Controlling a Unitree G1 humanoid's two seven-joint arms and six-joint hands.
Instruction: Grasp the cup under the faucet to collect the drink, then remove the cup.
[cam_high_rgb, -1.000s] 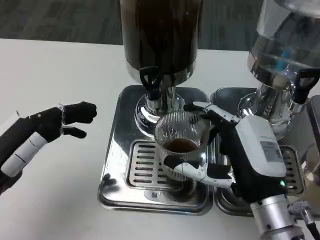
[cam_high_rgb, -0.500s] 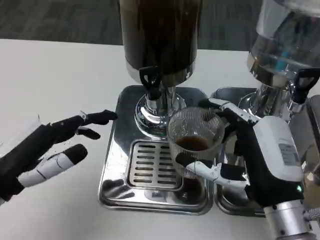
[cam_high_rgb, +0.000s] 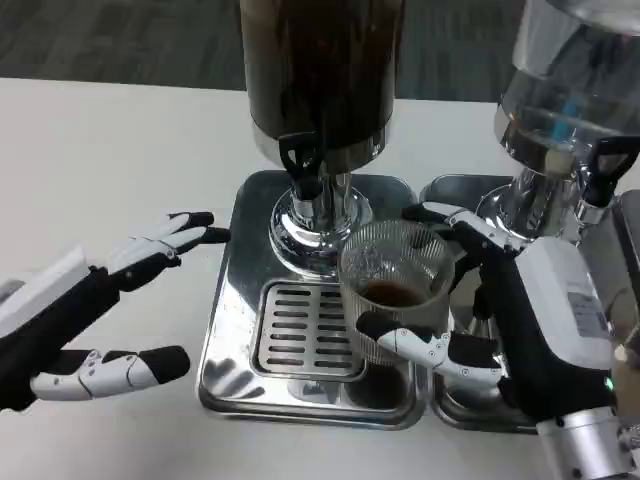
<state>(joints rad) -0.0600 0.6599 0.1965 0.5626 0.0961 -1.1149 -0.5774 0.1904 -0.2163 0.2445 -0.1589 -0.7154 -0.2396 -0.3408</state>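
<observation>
A ribbed clear glass cup (cam_high_rgb: 393, 285) with a little dark drink in its bottom is gripped by my right hand (cam_high_rgb: 500, 320), whose fingers wrap round it from the right. The cup stands to the right of and below the black faucet (cam_high_rgb: 303, 165) of the dark drink dispenser (cam_high_rgb: 320, 70), over the right edge of the slotted drip tray (cam_high_rgb: 300, 330). My left hand (cam_high_rgb: 110, 300) hovers open over the white table left of the tray, its fingers spread and pointing toward the dispenser.
A second dispenser (cam_high_rgb: 570, 90) with clear liquid and its own black tap (cam_high_rgb: 605, 165) stands at the right on another steel tray (cam_high_rgb: 470, 400). Bare white table (cam_high_rgb: 110, 160) lies to the left.
My right hand has carried the cup rightward, away from under the faucet. My left hand has opened its fingers and come lower and nearer the tray.
</observation>
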